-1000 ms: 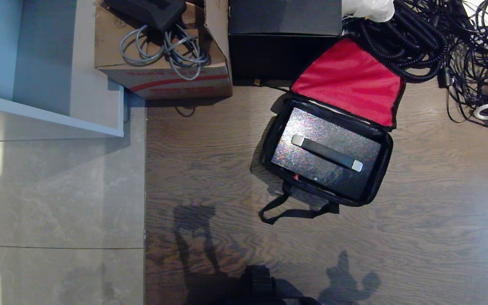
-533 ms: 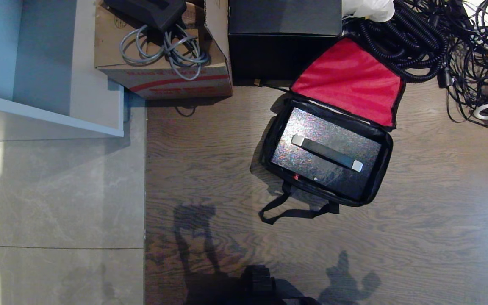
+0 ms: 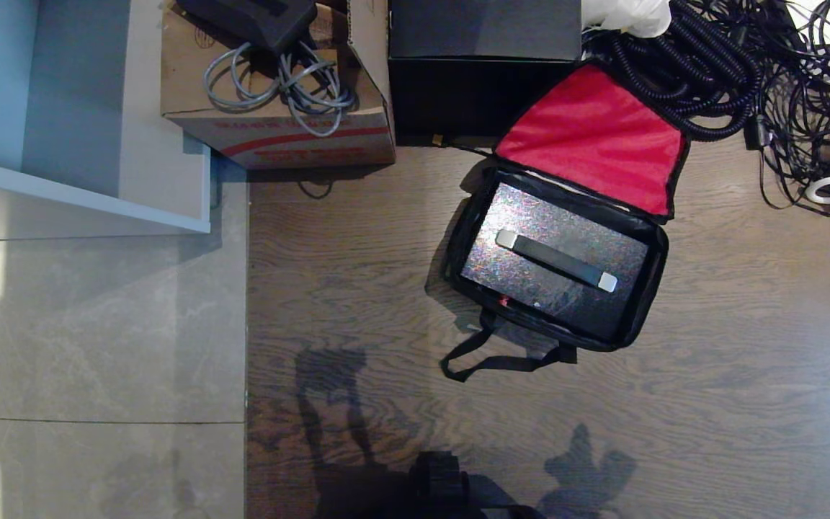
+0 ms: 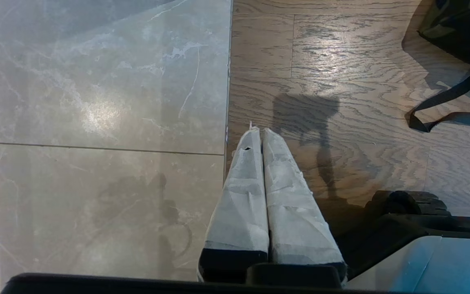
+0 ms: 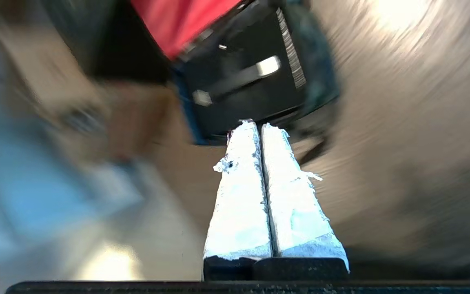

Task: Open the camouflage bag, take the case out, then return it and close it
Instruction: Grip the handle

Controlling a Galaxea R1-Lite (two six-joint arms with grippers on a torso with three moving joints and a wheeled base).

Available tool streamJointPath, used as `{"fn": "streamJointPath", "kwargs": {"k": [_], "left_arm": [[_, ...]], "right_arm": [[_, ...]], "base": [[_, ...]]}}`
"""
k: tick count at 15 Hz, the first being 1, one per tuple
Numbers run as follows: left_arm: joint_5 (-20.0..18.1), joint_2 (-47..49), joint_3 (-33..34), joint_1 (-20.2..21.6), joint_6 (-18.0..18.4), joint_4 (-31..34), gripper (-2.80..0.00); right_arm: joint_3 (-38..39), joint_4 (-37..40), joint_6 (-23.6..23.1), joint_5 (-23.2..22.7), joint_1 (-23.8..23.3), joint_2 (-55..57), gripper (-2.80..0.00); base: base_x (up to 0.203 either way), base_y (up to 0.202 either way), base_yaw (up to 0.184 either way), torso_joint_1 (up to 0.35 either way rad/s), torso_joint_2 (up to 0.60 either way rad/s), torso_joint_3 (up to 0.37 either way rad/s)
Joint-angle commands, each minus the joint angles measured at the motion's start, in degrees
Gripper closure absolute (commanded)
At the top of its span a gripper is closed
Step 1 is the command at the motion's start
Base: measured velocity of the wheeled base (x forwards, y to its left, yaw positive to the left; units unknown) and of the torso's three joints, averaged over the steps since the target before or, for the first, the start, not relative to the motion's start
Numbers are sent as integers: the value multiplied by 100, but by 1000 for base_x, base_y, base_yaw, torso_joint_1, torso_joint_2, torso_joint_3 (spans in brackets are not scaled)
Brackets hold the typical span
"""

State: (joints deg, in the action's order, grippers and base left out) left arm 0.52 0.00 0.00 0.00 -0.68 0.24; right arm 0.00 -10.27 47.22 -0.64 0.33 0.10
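Lying open on the wooden floor (image 3: 357, 288), the soft camouflage bag (image 3: 651, 288) holds the flat glittery dark case (image 3: 530, 216); left gripper (image 4: 258, 130) and right gripper (image 5: 257, 123) are both closed and empty.

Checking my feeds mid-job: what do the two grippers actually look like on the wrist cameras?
Both look alike. The left gripper has two long tapering fingers wrapped in wrinkled white tape with frayed edges, set in a black base. The right gripper has the same white-taped fingers, with loose tape shreds at the sides, on a black mount. No cables or markings show.
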Motion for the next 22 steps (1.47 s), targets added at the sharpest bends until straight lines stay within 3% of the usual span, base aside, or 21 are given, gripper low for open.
{"fn": "streamJointPath", "kwargs": {"k": [1,2,3,7,22], "left_arm": [[1,0,0,0,-2,2,0],[1,0,0,0,-2,2,0],[1,0,0,0,-2,2,0],[1,0,0,0,-2,2,0],[1,0,0,0,-2,2,0]], "right_arm": [[229,5,-2532,-11,2,8,0],[229,16,-3512,-11,2,8,0],[229,7,-3990,-13,2,8,0],[229,100,-5297,-13,2,8,0],[229,130,-5259,-6,2,8,0]], "base": [[0,0,0,0,0,0],[0,0,0,0,0,0],[0,0,0,0,0,0],[0,0,0,0,0,0],[0,0,0,0,0,0]]}}
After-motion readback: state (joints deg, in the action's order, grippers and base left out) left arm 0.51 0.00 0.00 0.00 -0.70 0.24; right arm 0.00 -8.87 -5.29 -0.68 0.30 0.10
